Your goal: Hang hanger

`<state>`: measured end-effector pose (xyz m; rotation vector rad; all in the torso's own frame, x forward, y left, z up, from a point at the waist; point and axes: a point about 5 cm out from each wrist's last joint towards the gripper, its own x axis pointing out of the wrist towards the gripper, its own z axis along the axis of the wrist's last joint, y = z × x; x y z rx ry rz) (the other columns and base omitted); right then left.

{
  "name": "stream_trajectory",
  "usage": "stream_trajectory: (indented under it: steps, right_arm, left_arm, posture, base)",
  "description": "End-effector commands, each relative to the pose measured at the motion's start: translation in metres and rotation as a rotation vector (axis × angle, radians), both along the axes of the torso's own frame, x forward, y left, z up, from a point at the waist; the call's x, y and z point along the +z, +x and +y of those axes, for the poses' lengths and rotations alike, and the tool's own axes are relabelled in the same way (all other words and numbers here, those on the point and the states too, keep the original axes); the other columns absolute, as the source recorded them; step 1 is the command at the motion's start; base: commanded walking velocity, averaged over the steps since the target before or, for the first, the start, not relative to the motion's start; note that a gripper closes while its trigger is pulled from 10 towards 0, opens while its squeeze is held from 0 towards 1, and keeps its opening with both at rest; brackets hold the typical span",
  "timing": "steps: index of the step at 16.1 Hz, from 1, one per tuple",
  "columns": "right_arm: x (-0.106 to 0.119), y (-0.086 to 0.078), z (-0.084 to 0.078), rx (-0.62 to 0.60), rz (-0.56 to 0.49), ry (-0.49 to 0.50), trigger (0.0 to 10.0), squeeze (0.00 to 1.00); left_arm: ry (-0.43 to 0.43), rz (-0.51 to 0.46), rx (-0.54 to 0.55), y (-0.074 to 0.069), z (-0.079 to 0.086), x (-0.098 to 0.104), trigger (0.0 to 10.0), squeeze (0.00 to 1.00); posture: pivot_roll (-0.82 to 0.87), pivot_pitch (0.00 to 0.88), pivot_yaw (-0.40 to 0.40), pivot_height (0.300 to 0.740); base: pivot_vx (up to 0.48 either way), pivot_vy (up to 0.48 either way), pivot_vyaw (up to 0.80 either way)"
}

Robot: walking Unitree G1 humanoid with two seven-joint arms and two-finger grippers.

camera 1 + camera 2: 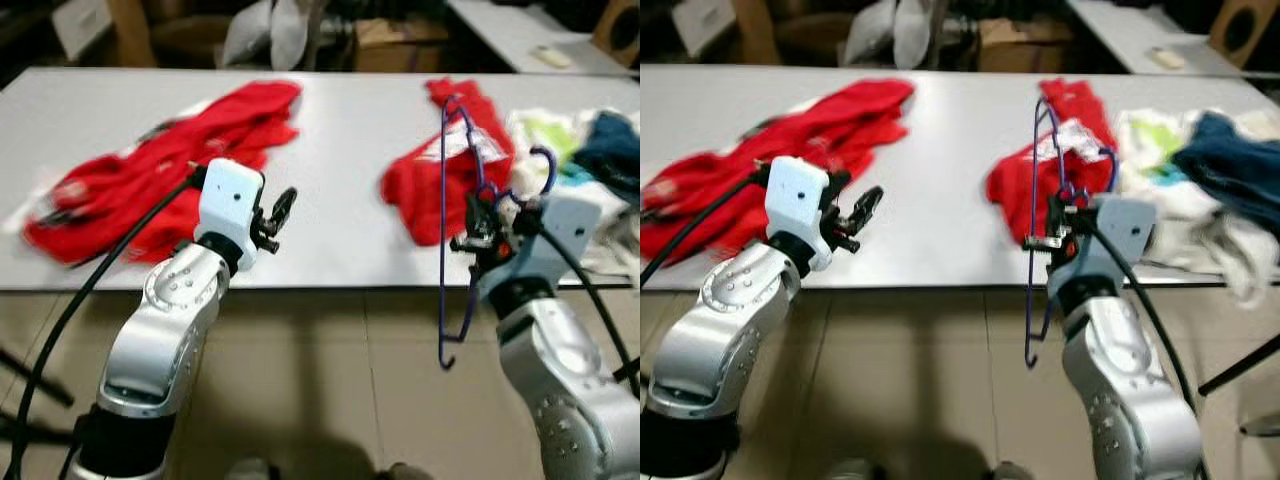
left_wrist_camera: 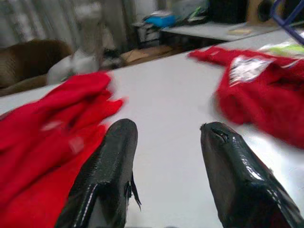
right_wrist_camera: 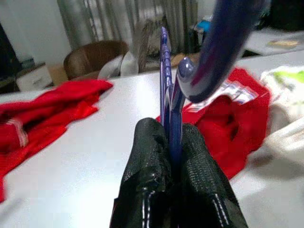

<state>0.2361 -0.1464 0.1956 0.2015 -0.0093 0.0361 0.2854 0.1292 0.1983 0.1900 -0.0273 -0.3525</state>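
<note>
White table [image 1: 340, 150] bears red clothes [image 1: 150, 170]; right pincer [image 1: 482, 228] grips blue hanger [image 1: 445, 250], left pincer [image 1: 275, 215] spread.

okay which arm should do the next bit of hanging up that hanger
Probably the right. The right gripper is shut on the blue hanger, which hangs at the table's front edge. The left gripper is open, holds nothing, and sits beside the red garment.

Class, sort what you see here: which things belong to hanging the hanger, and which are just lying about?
Job:
blue hanger, clamped in the right gripper
left gripper, open, free

Lying about:
red garments
mixed clothes pile
white table
</note>
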Motion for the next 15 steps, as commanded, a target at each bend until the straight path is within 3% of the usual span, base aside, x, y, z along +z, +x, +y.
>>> stream_trajectory:
  steps: [1, 12, 15]
  right_arm:
    - [0.0013, -0.0013, 0.002, 0.01, -0.013, -0.009, 10.0, 0.0]
    - [-0.0031, -0.003, -0.0017, -0.022, -0.007, 0.001, 10.0, 0.0]
    - [-0.0063, -0.0026, 0.0031, -0.001, 0.006, 0.006, 10.0, 0.0]
  left_arm:
    - [0.002, -0.006, 0.004, 0.0002, 0.0013, 0.0015, 10.0, 0.0]
    - [0.001, -0.004, 0.0, 0.0017, 0.0015, -0.0015, 10.0, 0.0]
    - [-0.013, 0.005, 0.015, 0.0017, 0.0053, -0.0035, 10.0, 0.0]
  posture:
    - [0.02, 0.055, 0.0, 0.74]
    - [0.02, 0.034, -0.003, 0.74]
    - [0.03, 0.036, -0.008, 0.74]
  base:
    - [0.0, 0.341, 0.0]
    - [0.0, 0.331, 0.0]
    - [0.0, 0.0, 0.0]
